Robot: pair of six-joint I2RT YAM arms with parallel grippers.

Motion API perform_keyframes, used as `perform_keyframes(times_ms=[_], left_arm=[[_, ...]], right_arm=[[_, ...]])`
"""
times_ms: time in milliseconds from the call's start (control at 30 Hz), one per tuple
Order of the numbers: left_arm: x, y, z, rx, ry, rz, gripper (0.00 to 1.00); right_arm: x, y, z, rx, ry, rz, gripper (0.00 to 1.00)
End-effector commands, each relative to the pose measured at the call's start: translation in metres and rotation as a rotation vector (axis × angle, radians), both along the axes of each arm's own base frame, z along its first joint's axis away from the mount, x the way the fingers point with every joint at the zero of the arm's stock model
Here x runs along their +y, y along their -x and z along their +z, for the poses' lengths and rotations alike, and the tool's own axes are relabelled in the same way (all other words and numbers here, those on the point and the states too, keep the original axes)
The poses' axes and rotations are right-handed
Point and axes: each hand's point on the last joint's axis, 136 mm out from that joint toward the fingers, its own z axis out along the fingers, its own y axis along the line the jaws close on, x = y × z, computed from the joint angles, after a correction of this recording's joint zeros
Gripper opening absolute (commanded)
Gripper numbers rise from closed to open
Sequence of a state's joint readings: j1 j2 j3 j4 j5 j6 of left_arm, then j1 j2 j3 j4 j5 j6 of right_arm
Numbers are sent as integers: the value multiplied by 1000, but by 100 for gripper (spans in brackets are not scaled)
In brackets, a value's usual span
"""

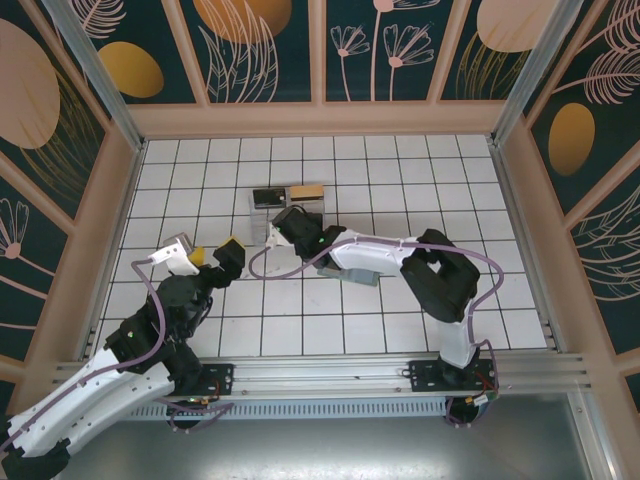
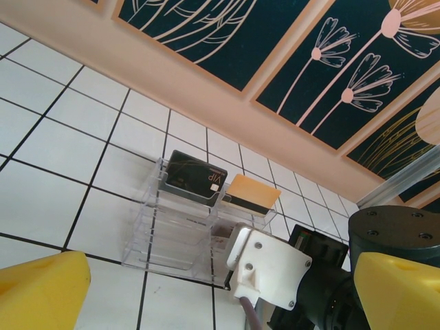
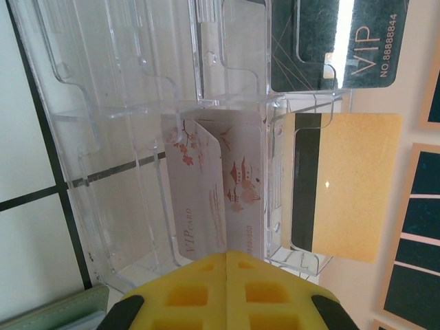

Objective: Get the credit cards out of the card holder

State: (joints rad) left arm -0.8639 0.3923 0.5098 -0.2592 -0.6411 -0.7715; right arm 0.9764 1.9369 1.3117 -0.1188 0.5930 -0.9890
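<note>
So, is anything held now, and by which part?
Left gripper open, empty. Right gripper shut at the near edge of the white card; a grip cannot be told.

the right gripper [image 1: 285, 220] and its arm [image 1: 380, 255] lie across the middle tiles, closing off the near side of the clear rack [image 1: 260, 222]. open floor [image 1: 450, 180] lies right of it and behind.

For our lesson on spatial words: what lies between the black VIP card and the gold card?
A thin divider wall of the clear plastic box stands between the black VIP card and the gold card, seen in both wrist views.
</note>
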Motion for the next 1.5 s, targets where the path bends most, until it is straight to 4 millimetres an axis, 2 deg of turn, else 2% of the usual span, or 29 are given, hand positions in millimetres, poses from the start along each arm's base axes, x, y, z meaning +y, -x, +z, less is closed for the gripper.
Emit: perform_keyframes(times_ms=[0,100,267,400,633,800,1033,1200,1267,1333,1467], left_arm=[[6,0,-6,9,-6,26,99],[5,0,-6,9,-5,25,99],[6,0,-7,11,-6,27,99],[7,1,-8,12,-5,27,99],[6,1,-9,14,-8,27,99],[6,1,-9,14,-8,24,99],[6,1,-10,16,-11,20,99],[6,1,-10,15,-12,22,99],[6,1,-11,17,-12,22,99],[6,1,-11,16,-12,23,99],[6,1,-11,14,-9,22,99]], right_arm=[[-1,-3,-5,9,-7,-3,0],[1,-6,-6,8,-10,-9,2],[3,-10,-7,9,-13,-20,15],[2,-12,-10,-1,-9,-28,16],[-1,-32,11,-88,-51,-93,33],[-1,-40,19,-110,-79,-120,35],[-3,-47,19,-118,-85,-141,36],[-1,-42,39,-95,-149,-148,36],[1,-34,47,-66,-183,-135,39],[2,-27,49,-37,-199,-122,44],[3,-15,38,17,-195,-98,49]])
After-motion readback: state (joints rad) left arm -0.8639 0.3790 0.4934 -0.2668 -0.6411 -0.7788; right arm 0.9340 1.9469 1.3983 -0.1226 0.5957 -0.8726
